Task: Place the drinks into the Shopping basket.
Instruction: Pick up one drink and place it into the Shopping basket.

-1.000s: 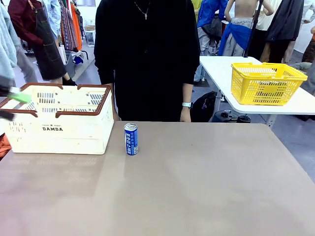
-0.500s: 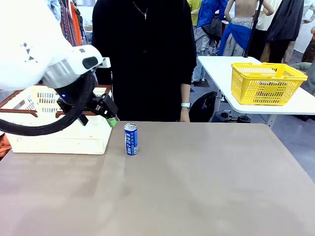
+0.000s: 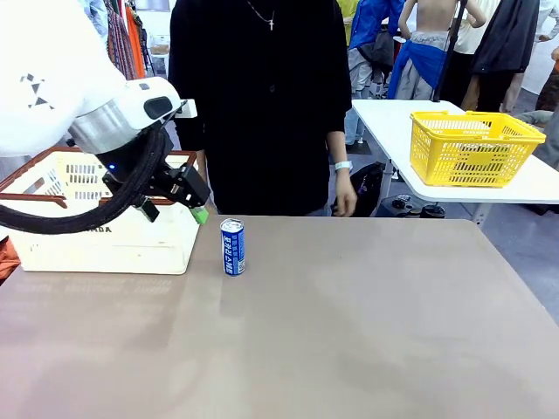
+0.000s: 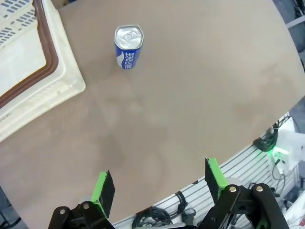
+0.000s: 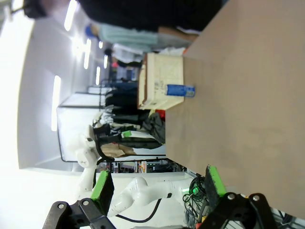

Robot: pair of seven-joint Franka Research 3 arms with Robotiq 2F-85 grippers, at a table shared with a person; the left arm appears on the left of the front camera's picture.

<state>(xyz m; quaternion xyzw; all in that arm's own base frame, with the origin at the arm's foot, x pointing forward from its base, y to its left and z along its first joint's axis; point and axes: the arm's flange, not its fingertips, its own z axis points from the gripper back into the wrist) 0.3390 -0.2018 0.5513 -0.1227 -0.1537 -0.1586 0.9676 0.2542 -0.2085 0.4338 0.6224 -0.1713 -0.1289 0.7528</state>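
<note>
Left arm has swung in from the picture's left edge across the Shopping basket [image 3: 87, 253] and now hangs over the basket's near right corner, its wrist pointed down toward the table [image 3: 367, 332]. Over the last half second it shifted only slightly. The left gripper [image 4: 157, 177] has its jaws wide apart with nothing between them. In the left wrist view the blue can [image 4: 128, 46] stands upright ahead of the fingers, just beside the basket's corner and not touching it. The can itself has not moved: same spot on the table, lettering facing the robot. The person's hand [image 3: 346, 199] has lifted a little and now hovers at the far table edge, well clear of the can. The right gripper [image 5: 157, 183] is also spread and empty, well back from the can. Judgement: this is the approach for picking up the blue can; the gripper must still descend and centre on it. What already lies inside the basket cannot be told.
</note>
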